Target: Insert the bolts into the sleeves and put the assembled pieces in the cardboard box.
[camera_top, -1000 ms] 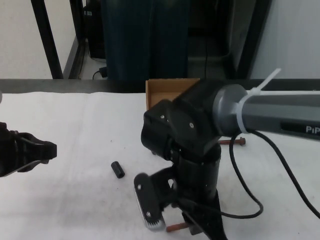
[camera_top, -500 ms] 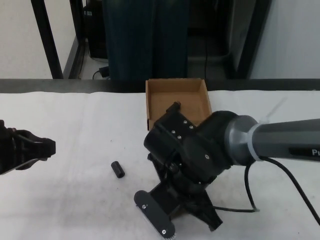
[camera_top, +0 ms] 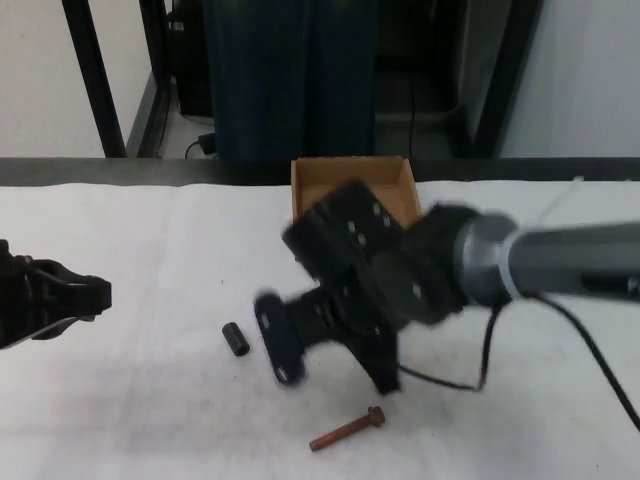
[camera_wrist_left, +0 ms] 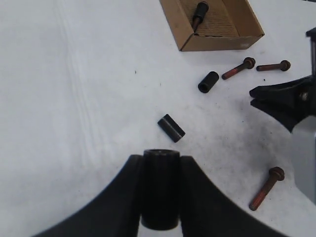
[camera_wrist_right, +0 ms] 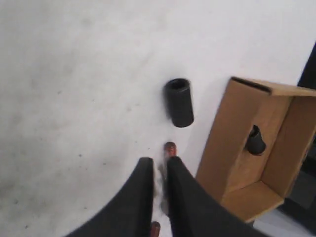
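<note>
The left tool (camera_wrist_left: 160, 165) is gripping a black held sleeve (camera_wrist_left: 160, 197), its fingers closing snugly on both sides of it, with the sleeve's end facing out past the fingertips. Just ahead of this tool a near sleeve (camera_wrist_left: 171, 128) is lying on its side on the white bench (camera_wrist_left: 74, 98). Farther ahead, a far sleeve (camera_wrist_left: 208, 81) is also resting on the bench. Beyond that, the cardboard box (camera_wrist_left: 222, 43) is sitting with one assembled piece (camera_wrist_left: 199, 12) lying inside it. A first bolt (camera_wrist_left: 238, 69) and a second bolt (camera_wrist_left: 270, 65) are lying close together near the far sleeve, just beside the box. A lone bolt (camera_wrist_left: 264, 188) is lying well apart from them, off to the side of the left tool.

The right tool (camera_wrist_right: 158, 160) is hanging above the bench with its fingers drawn almost together, leaving only a thin slit, and nothing is clearly pinched in it. Just past its fingertips a reddish bolt tip (camera_wrist_right: 170, 147) is showing. Beyond that the far sleeve is lying with its open end showing. The cardboard box is sitting beside that sleeve.
</note>
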